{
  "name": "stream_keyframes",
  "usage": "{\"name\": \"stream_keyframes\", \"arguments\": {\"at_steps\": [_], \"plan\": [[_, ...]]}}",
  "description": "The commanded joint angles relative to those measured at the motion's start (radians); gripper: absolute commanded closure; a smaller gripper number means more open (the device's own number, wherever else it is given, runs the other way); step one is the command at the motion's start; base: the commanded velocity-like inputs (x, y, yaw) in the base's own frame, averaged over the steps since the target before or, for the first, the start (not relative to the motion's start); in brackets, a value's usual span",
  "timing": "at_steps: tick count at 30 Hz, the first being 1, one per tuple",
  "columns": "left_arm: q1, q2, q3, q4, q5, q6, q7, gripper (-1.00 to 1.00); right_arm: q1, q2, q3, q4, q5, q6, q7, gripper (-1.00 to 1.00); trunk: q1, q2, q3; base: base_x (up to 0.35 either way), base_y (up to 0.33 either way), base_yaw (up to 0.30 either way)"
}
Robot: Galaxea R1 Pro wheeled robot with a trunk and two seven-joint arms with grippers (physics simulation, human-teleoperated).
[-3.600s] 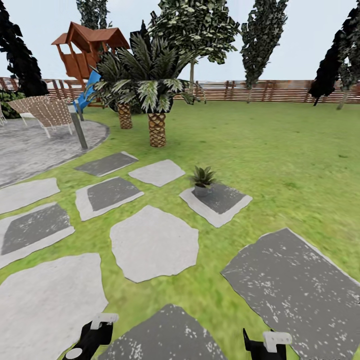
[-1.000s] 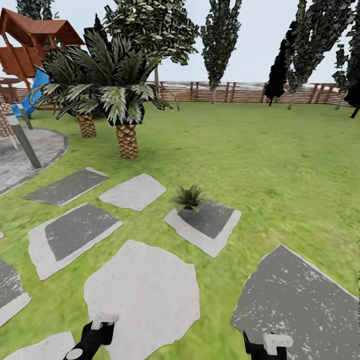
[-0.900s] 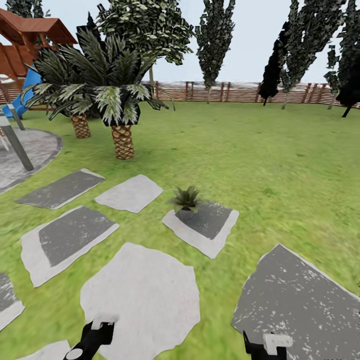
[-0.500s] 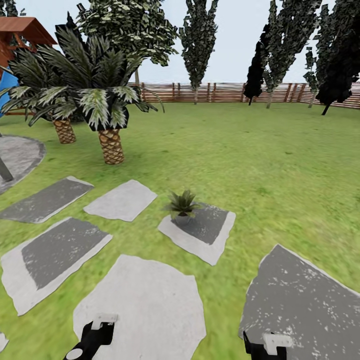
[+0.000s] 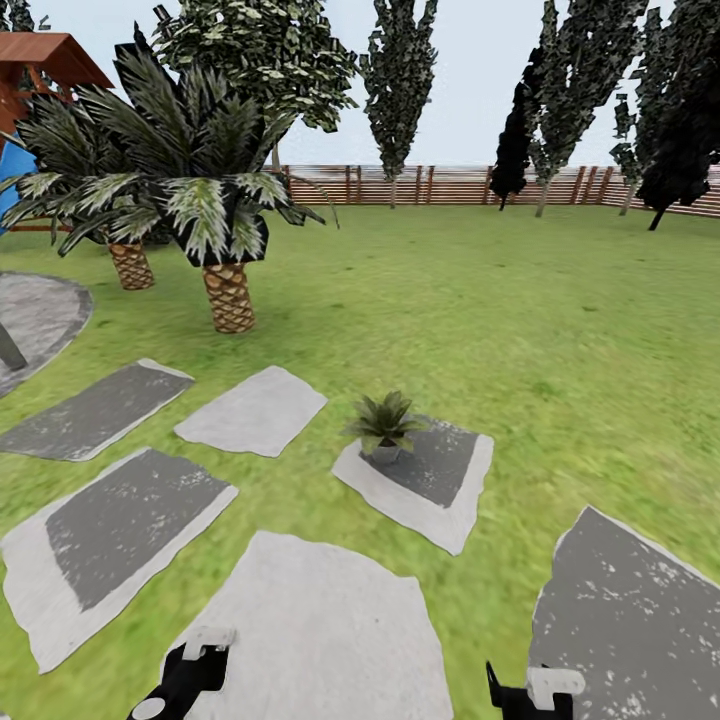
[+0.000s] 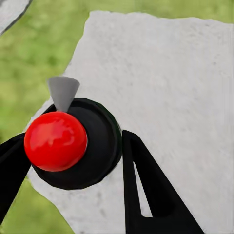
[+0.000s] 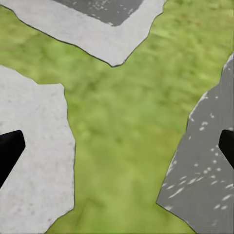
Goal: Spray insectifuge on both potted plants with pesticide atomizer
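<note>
Both grippers low; 1 spiky, possibly agave plant [image 5: 383, 424].

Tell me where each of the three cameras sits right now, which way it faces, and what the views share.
Head view: on the robot's head, facing forward and down across the lawn toward the spiky plant on a stepping stone, palms and fence beyond; left gripper and right gripper at the bottom edge.
Left wrist view: on the left arm, facing down at a pale stone; dark fingers flank a red ball on a black disc.
Right wrist view: on the right arm, facing down at grass between stones; fingertips at both edges.
Shared: grass and stepping stones.
</note>
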State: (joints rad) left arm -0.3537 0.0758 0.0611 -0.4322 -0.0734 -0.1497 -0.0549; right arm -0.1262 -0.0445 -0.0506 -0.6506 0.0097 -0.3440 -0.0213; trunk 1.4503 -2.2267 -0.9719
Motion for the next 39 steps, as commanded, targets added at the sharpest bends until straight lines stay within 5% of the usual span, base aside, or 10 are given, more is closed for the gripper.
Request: {"name": "stream_keyframes", "arguments": {"at_steps": [1,23,39], "plan": [[-0.001,-0.001,0.006,0.001,-0.008,-0.004,-0.005,1.00,0.000,0.000,0.000,0.000,0.001,-0.003,-0.002,-1.00,0.000,0.000,-0.001,0.233,0.248,0.000],[-0.001,-0.001,0.006,0.001,-0.008,-0.004,-0.006,1.00,0.000,0.002,0.000,0.002,0.001,-0.003,-0.003,-1.00,0.000,0.000,-0.001,0.237,0.248,-0.004],[-0.001,-0.001,0.006,0.000,-0.008,-0.004,-0.008,1.00,0.000,0.002,0.000,0.002,0.001,-0.003,-0.003,-1.00,0.000,0.000,0.008,0.243,0.248,-0.231]]}}
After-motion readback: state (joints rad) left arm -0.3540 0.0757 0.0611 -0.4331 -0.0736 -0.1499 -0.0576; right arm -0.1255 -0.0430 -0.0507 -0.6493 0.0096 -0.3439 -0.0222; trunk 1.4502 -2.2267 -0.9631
